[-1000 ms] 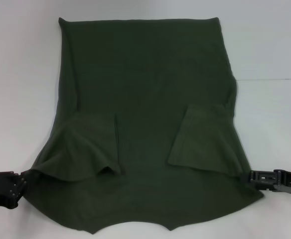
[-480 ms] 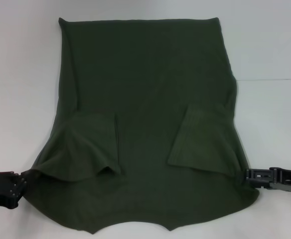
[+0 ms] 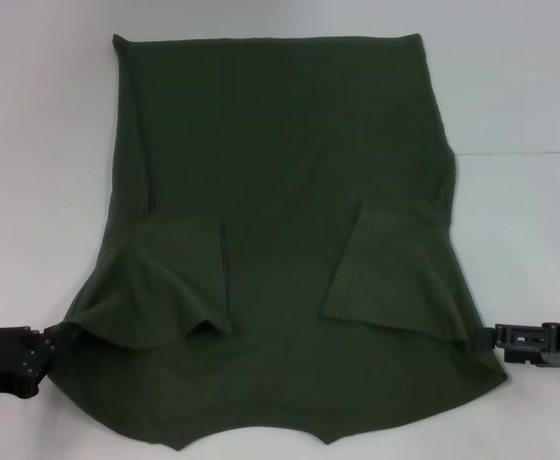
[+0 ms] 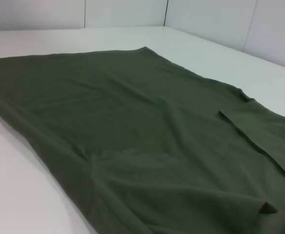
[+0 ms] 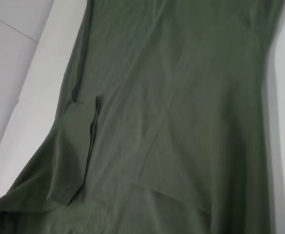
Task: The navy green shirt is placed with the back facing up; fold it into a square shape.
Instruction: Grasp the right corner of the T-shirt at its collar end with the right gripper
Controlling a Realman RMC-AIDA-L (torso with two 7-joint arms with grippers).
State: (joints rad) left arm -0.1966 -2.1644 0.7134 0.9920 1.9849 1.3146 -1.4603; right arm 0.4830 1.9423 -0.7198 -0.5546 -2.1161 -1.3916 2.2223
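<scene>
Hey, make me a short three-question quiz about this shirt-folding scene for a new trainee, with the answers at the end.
1. True or false: both sleeves of the navy green shirt are folded in over its body.
2. Multiple choice: where is the left claw? A) at the shirt's near left edge, B) above the far hem, C) over the middle of the shirt.
3. Fill in: the right claw sits at the shirt's near ____ edge.

Key: 1 true; 2 A; 3 right.
</scene>
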